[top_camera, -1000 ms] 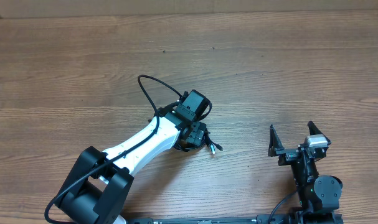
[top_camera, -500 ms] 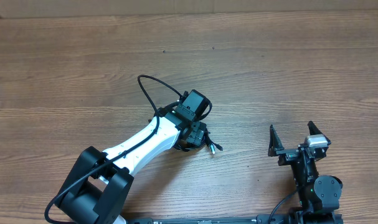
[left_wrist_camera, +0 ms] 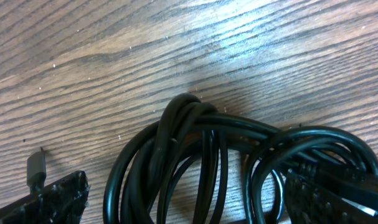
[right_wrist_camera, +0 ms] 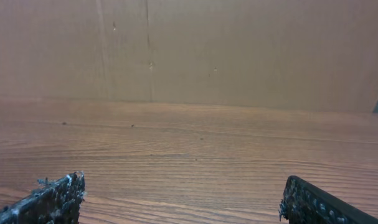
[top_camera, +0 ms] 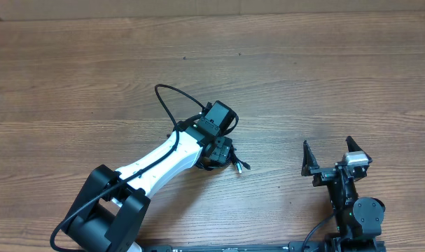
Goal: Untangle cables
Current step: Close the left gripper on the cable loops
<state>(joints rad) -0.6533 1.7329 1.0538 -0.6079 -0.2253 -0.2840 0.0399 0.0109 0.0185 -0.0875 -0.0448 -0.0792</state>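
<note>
1. Bench (top_camera: 72, 63) of brown wood grain, seen from above, with a cardboard wall (right_wrist_camera: 238, 50) standing along the far edge.
2. Left arm (top_camera: 163, 157), white and black, angled up from the near left corner toward the bench middle.
3. Left gripper (top_camera: 221, 150) at the arm's tip, pointed down at the bench about mid-width, a little nearer the near edge than the far one. Jaws spread wide and clamped on nothing. One finger (left_wrist_camera: 58, 199) low at the left of the wrist view, the other low at the right.
4. Cables (top_camera: 213, 167) (left_wrist_camera: 201, 143) bunched directly under that gripper: several thin black loops overlapping in a knot, lying on the wood between the two fingers. One loop crossing in front of the right-hand finger; cannot tell whether touching it.
5. Silver-tipped plug (top_camera: 244, 166) poking out of the bundle toward the right, flat on the bench just beside the gripper.
6. Right gripper (top_camera: 328, 148) (right_wrist_camera: 189, 199) well apart from the cables, close to the near edge on the right side. Jaws wide apart, nothing between them but bare wood.
</note>
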